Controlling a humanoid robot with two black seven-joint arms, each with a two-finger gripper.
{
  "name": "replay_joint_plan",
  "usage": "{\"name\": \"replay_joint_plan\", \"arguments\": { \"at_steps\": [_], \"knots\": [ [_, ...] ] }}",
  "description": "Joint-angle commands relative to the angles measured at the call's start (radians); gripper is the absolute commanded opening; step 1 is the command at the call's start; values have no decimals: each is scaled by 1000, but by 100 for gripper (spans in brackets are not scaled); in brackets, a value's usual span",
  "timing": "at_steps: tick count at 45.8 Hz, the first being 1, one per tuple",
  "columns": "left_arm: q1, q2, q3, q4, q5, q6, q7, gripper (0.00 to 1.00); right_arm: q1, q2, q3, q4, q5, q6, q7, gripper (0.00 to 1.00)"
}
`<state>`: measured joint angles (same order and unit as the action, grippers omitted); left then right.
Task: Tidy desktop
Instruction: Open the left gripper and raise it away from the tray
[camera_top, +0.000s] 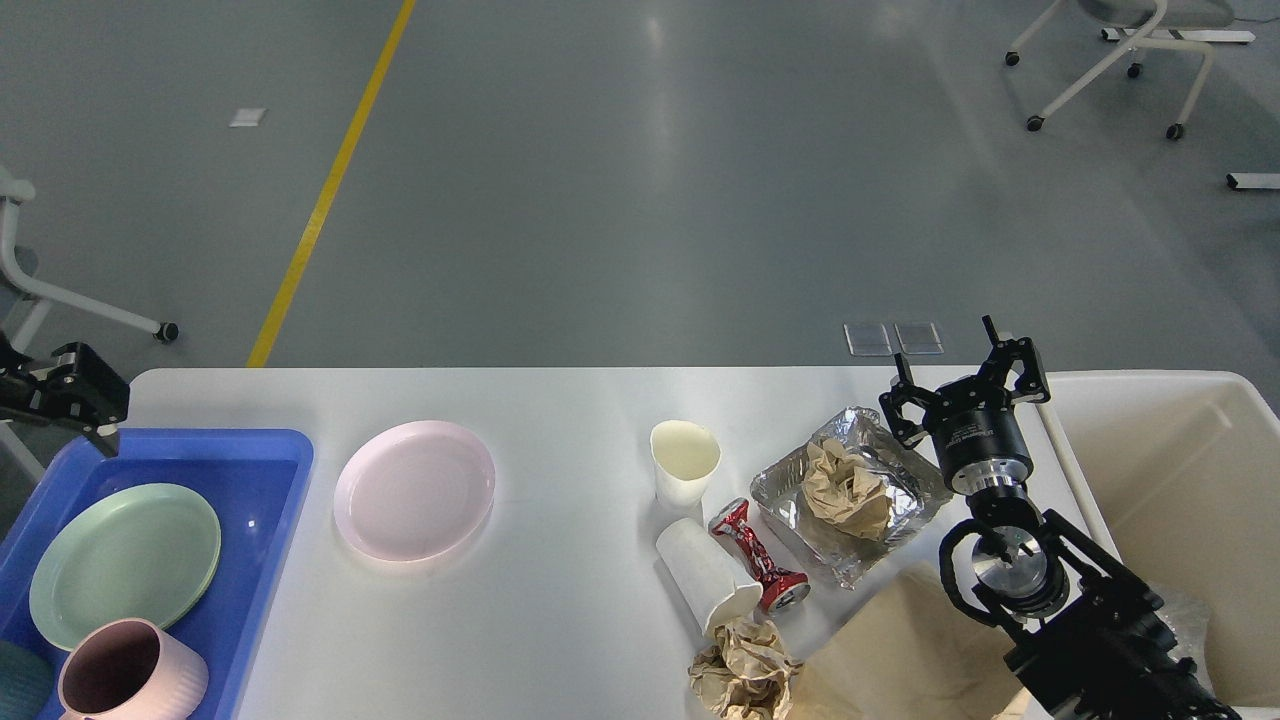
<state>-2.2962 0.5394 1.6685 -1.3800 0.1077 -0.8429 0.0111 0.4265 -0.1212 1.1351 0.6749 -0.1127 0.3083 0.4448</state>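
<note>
A white counter (560, 600) fills the lower part of the head view. At far left, the left pincer (95, 405) hovers above a blue tray's (270, 500) back corner; whether it is parted or holding anything cannot be told. The tray holds a green plate (125, 565) and a pink mug (130, 680). Beside it lies a pink plate (414, 489). Further right: an upright paper cup (684, 462), a toppled one (706, 588), a crushed red can (757, 555), crumpled paper (740, 675), a foil tray (855, 495). The right pincer (965, 385), fingers spread and empty, hangs near a cream bin (1180, 500).
</note>
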Motion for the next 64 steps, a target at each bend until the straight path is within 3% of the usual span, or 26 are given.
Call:
{"name": "replay_joint_plan", "arguments": {
  "at_steps": [1, 19, 31, 44, 52, 57, 64],
  "knots": [
    [-121, -149, 14, -73, -126, -1, 1, 96, 0, 0, 0, 0, -1, 0, 0, 100],
    [-353, -369, -56, -326, -407, 16, -3, 94, 0, 0, 0, -2, 1, 0, 0, 100],
    [-353, -363, -46, -326, -436, 84, 1, 94, 0, 0, 0, -2, 1, 0, 0, 100],
    [-336, -357, -58, -307, -427, 87, -6, 96, 0, 0, 0, 0, -1, 0, 0, 100],
    [-243, -342, -58, -271, -428, 93, -11, 96, -2, 0, 0, 0, -1, 0, 0, 100],
    [-119, -323, -75, -192, -436, 117, -13, 96, 0, 0, 0, 2, -1, 0, 0, 100],
    [119, -315, -154, -47, -439, 215, -2, 96, 0, 0, 0, 0, -1, 0, 0, 100]
  ]
}}
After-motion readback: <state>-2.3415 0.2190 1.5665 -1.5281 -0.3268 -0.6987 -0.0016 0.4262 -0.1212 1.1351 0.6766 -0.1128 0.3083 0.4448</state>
